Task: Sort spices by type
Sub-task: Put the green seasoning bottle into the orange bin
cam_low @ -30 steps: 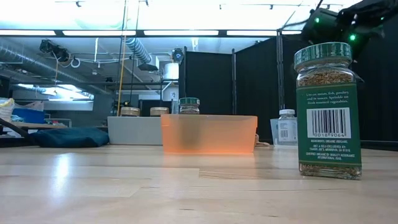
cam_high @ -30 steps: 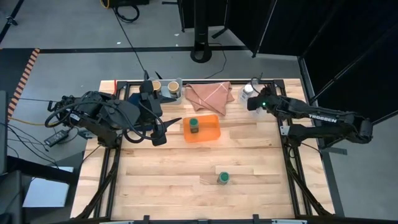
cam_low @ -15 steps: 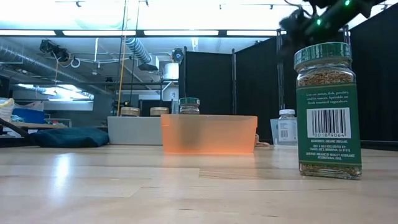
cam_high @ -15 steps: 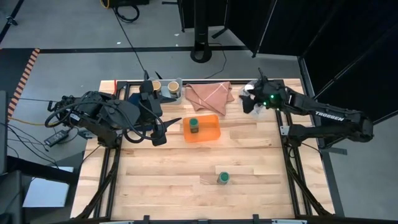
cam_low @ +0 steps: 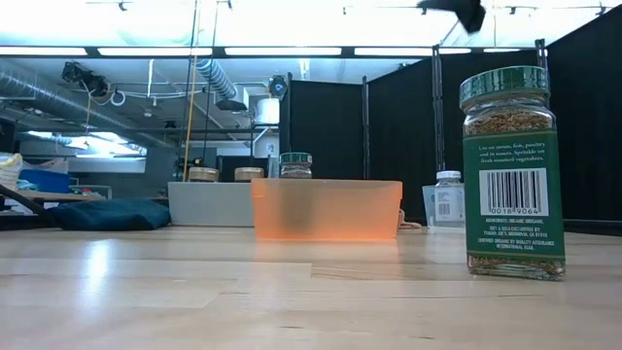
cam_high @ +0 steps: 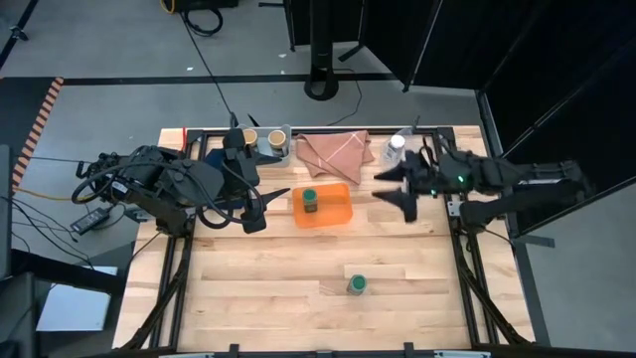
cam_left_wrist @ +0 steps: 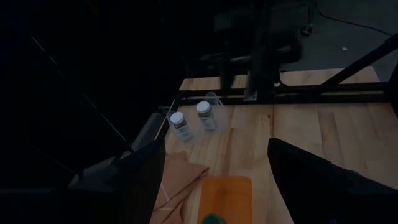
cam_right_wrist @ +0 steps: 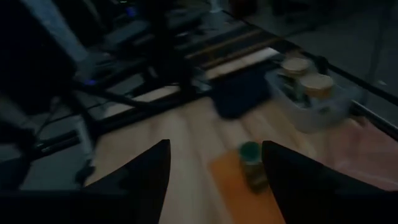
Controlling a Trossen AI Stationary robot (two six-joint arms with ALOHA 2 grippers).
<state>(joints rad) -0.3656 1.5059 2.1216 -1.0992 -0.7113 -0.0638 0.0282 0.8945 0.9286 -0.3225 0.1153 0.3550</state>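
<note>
A: High view straight down, whole desk (cam_high: 298, 298). Low view at desk height, facing the far edge.
B: Shared: orange tray (cam_high: 336, 211) (cam_low: 326, 208); wrist views look down on it, from opposite sides.

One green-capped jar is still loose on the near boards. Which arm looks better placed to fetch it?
Probably the right. Its gripper hangs open above the table beside the orange tray, while the left gripper waits by the tray's other side. The green-capped jar stands slightly right of centre.

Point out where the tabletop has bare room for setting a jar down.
Bare wood lies between the orange plastic tray and the lone green-capped spice jar, and left of that jar. The far edge is crowded: pale grey bin, folded pink cloth, white-capped jars.
</note>
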